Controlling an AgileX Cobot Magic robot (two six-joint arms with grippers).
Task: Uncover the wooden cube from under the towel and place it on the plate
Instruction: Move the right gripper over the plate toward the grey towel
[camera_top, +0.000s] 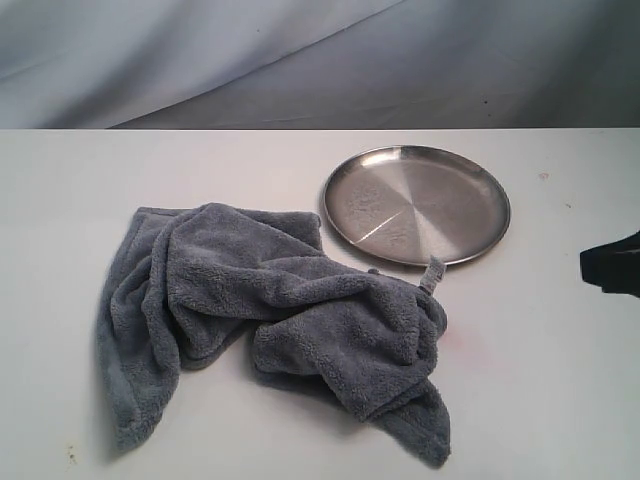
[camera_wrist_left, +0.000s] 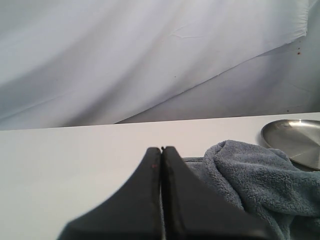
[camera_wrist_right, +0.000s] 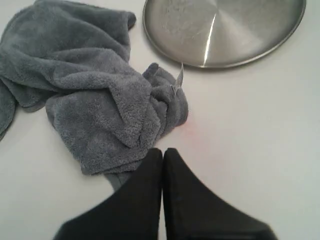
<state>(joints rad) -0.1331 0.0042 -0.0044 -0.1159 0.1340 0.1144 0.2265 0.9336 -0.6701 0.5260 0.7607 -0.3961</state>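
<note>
The blue-grey fleece towel lies crumpled in a heap on the white table, its small tag loop sticking up beside the plate. No wooden cube shows in any view; it is hidden. The round silver plate sits bare behind and to the right of the towel. My right gripper is shut with nothing in it, above the table well to the right of the towel; only its dark tip shows at the exterior view's right border. My left gripper is shut and empty, held up away from the towel.
A pale draped cloth forms the backdrop behind the table's far edge. White tabletop stretches right of the towel and in front of the plate.
</note>
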